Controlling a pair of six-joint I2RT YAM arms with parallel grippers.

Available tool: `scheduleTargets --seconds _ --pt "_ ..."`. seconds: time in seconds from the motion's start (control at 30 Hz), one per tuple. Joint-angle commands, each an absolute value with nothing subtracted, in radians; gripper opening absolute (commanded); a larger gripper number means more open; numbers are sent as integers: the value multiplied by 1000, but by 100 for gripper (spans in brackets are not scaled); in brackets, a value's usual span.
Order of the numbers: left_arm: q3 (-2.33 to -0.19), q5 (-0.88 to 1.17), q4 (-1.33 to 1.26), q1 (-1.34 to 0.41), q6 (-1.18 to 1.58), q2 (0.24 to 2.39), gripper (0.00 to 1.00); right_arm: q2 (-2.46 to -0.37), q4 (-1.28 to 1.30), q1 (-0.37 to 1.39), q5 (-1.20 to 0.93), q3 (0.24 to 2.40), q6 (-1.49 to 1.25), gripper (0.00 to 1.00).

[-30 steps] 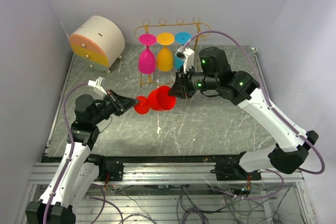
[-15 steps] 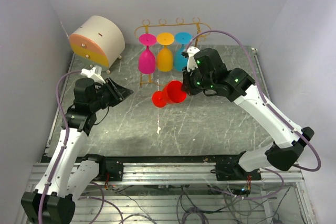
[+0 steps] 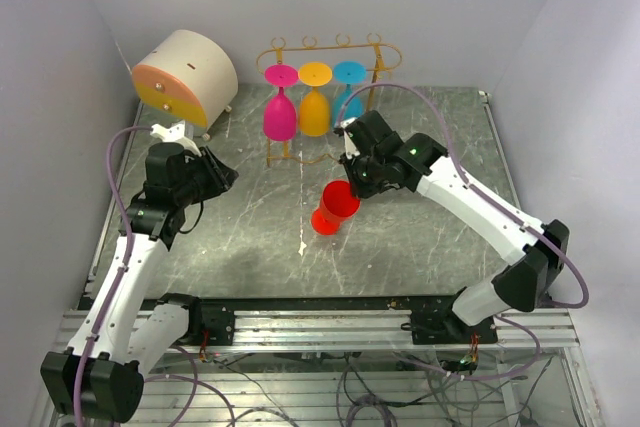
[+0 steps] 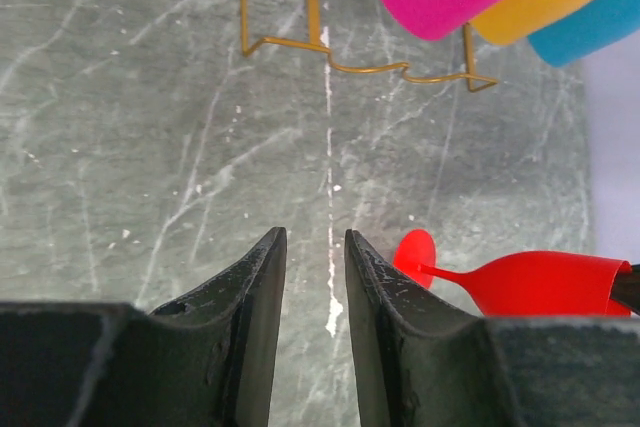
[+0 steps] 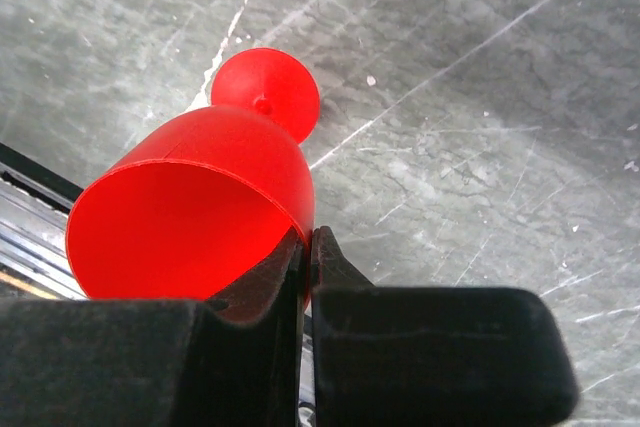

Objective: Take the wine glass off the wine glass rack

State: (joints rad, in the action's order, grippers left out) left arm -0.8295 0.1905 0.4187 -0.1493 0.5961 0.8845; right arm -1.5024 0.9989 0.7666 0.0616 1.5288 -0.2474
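Note:
My right gripper (image 3: 352, 187) is shut on the rim of a red wine glass (image 3: 336, 205), with one finger inside the bowl and one outside. The glass (image 5: 200, 207) hangs tilted, its base (image 5: 265, 92) low over the table; I cannot tell if it touches. The golden wire rack (image 3: 330, 45) stands at the back. Pink (image 3: 279, 115), orange (image 3: 314, 109) and blue (image 3: 345, 99) glasses hang from it upside down. My left gripper (image 3: 222, 175) is open and empty, left of the red glass (image 4: 540, 282). Its jaws (image 4: 312, 237) stand slightly apart.
A cream round drawer box (image 3: 185, 75) with orange and yellow fronts stands at the back left. The rack's wavy lower bar (image 4: 370, 67) rests on the grey marbled table (image 3: 420, 247). White walls close in the left, right and back sides.
My right gripper has carried the red glass forward and down, turning its base toward the table. My left arm has drawn back to the left, away from the glass.

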Motion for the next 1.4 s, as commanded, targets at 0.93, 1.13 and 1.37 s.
scheduleTargets --seconds 0.93,1.13,1.37 --pt "-854 100 475 -152 498 857 40 -1493 994 761 89 1538 -247 36" --pt "-853 104 476 -152 501 853 39 -1459 975 742 209 1723 -288 47" --pt "-850 108 477 -152 505 849 39 -1479 828 511 -42 1906 -406 55"
